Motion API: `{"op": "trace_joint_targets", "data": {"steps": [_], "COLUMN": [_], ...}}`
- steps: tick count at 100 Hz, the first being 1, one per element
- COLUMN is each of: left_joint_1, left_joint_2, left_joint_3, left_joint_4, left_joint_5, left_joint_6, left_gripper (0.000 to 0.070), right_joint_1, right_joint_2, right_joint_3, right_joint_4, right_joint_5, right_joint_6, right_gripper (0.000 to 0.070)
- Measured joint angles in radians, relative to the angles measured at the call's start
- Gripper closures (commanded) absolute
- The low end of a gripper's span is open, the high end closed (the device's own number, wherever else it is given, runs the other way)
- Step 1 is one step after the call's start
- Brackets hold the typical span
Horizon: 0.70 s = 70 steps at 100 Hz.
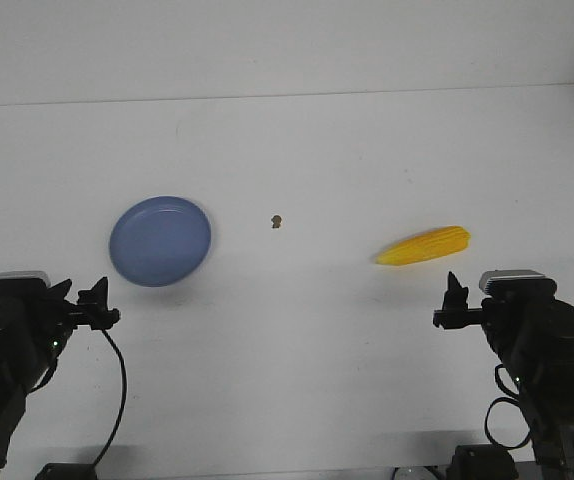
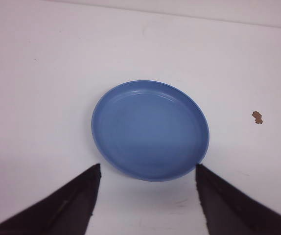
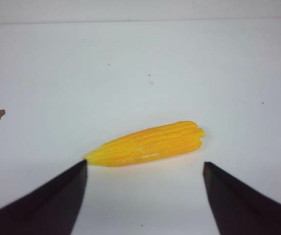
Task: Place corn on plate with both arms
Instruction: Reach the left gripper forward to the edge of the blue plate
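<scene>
Corn (image 3: 148,143) lies beyond spread right claw (image 3: 145,196).

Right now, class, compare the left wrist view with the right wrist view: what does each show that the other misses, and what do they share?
Only the left wrist view shows the plate, empty, ahead of the left gripper. Only the right wrist view shows the corn, lying on the table ahead of the right gripper. Both show the white table, spread black fingers holding nothing, and a small brown speck.
</scene>
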Motion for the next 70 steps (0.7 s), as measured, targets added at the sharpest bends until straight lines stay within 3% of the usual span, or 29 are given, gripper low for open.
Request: {"op": "trace_joint_targets", "data": {"steps": [26, 70], "left_joint_1": [0.008, 0.106], "left_joint_2": [0.079, 0.571], "left_joint_3": [0.038, 0.245], "left_joint_4": [0.049, 0.036], "left_joint_5": [0.000, 0.018], "left_joint_6": [-0.029, -0.054], "left_gripper": [0.0267, 0.0266], "right_joint_1": [0.000, 0.000], "right_joint_2": [0.000, 0.000], "right_joint_3": [0.000, 0.000], "right_joint_4": [0.000, 0.000], "right_joint_5": [0.000, 0.000], "right_joint_6": [0.000, 0.000], "right_gripper": [0.0166, 0.0166]}}
